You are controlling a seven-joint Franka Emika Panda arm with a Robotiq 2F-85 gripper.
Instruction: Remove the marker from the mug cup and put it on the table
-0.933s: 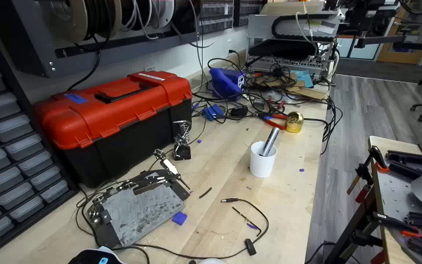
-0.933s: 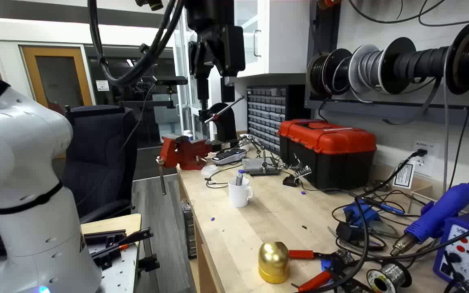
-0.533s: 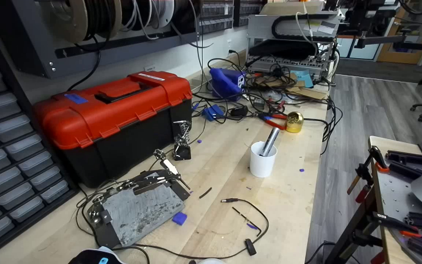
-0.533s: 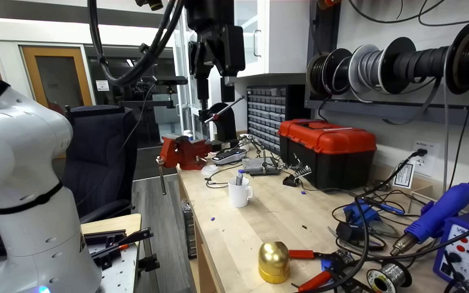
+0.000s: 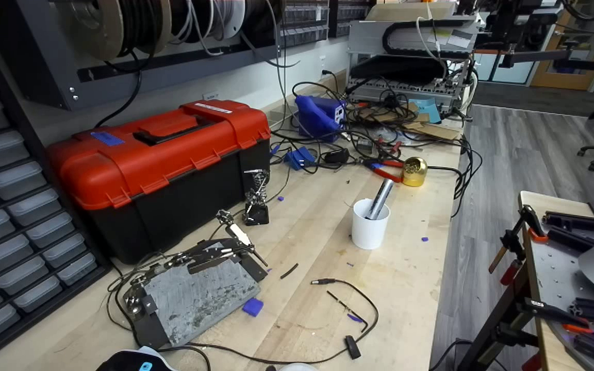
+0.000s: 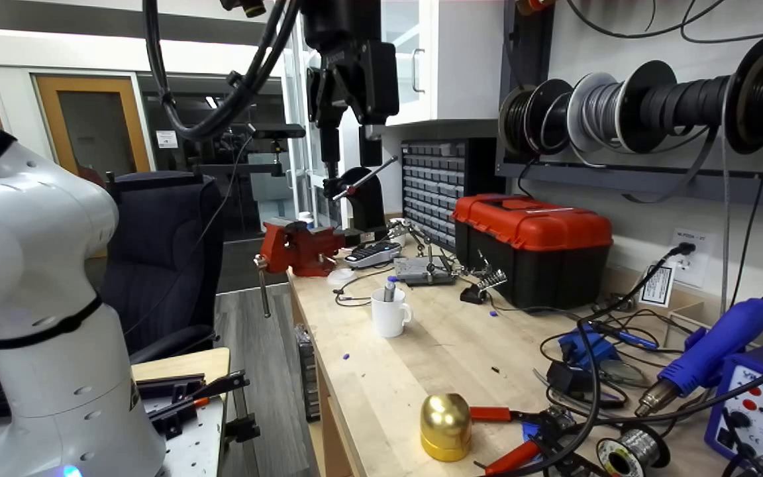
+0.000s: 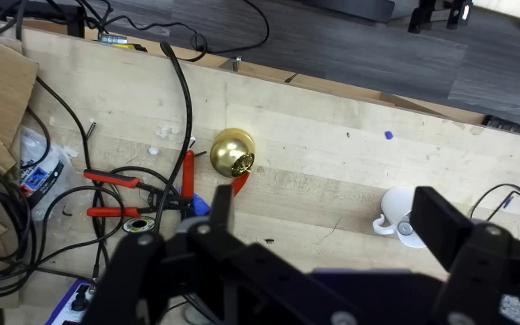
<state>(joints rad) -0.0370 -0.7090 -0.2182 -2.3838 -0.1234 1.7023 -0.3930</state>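
The white mug cup (image 5: 369, 235) stands upright on the pale wooden table (image 5: 405, 288). It also shows in an exterior view (image 6: 387, 319) with its handle, and in the wrist view (image 7: 394, 204), partly hidden by a finger. The marker (image 5: 380, 198) is a silver-grey stick leaning inside the cup, its upper part above the rim. A blue tip shows on the marker in an exterior view (image 6: 389, 291); its round end shows in the wrist view (image 7: 405, 227). My gripper (image 6: 351, 159) is open and empty, high above the table. In the wrist view its fingers (image 7: 325, 194) are wide apart.
A gold tip-cleaner ball (image 7: 232, 152) and red-handled pliers (image 6: 517, 457) lie beyond the cup. A red toolbox (image 5: 173, 154) stands along the wall. A helping-hands stand (image 5: 201, 293) and a cable (image 5: 374, 314) are nearby. A red vise (image 6: 299, 248) sits at the table's end.
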